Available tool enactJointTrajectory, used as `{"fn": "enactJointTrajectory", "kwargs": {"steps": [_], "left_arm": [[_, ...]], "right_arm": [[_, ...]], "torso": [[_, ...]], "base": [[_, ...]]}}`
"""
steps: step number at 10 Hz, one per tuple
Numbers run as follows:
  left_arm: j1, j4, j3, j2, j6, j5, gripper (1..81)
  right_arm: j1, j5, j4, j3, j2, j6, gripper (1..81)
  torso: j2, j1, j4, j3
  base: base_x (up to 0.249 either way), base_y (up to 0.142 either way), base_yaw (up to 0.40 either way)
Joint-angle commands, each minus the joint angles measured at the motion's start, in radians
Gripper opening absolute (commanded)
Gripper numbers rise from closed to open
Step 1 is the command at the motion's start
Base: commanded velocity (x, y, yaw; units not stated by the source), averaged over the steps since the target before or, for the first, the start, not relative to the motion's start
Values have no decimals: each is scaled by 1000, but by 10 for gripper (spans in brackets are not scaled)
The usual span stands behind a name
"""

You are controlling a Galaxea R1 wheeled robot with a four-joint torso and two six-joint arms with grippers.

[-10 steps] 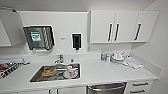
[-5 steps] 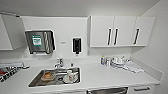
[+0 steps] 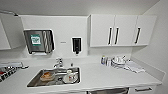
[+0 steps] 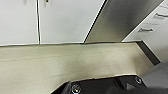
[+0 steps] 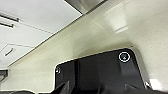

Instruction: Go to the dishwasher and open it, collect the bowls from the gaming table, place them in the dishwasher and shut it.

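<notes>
The top strip of the dishwasher (image 3: pixel 107 91), a brushed steel front, peeks out under the white counter at the lower edge of the head view, right of the sink. Its steel front (image 4: pixel 122 22) stands shut between white cabinet doors in the left wrist view, above a pale floor. A corner of the steel (image 5: pixel 83 3) also appears in the right wrist view. The bowls and the gaming table are out of view.
A steel sink (image 3: pixel 33 83) holds dishes (image 3: pixel 47 76). More crockery (image 3: pixel 117 61) and a cloth sit at the counter's right end by the side wall. Wall cabinets (image 3: pixel 122 30), a towel dispenser (image 3: pixel 38 41) and a soap dispenser (image 3: pixel 76 45) hang above. White drawers (image 4: pixel 152 25) flank the dishwasher.
The whole head picture has slid down slightly, so the camera has moved nearer the counter. Less of the dishwasher front is visible than a second ago.
</notes>
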Motion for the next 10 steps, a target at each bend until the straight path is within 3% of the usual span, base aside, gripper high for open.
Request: {"fn": "enactJointTrajectory", "kwargs": {"steps": [1,2,5,7,8,10], "left_arm": [[-56,39,74,-86,0,-21,811],[-56,39,79,-94,0,-22,811],[-65,39,80,-150,-23,-60,811],[-120,97,82,-198,-116,-58,811],[-154,163,89,-232,-212,-54,811],[-240,305,103,-266,-368,-44,811]], "right_arm": [[94,-47,10,89,-91,30,811],[100,-47,12,94,-97,36,811],[124,-47,12,114,-102,44,811],[138,-47,13,120,-105,44,811],[143,-47,16,122,-105,44,811],[149,-49,16,125,-106,44,811]], "torso": [[-95,61,0,-89],[-132,85,0,-124],[-235,151,0,-143],[-304,196,0,-139],[-339,217,0,-138],[-408,261,0,-166]], "base": [[0,0,0],[0,0,0],[0,0,0],[0,0,0],[0,0,0],[0,0,0]]}}
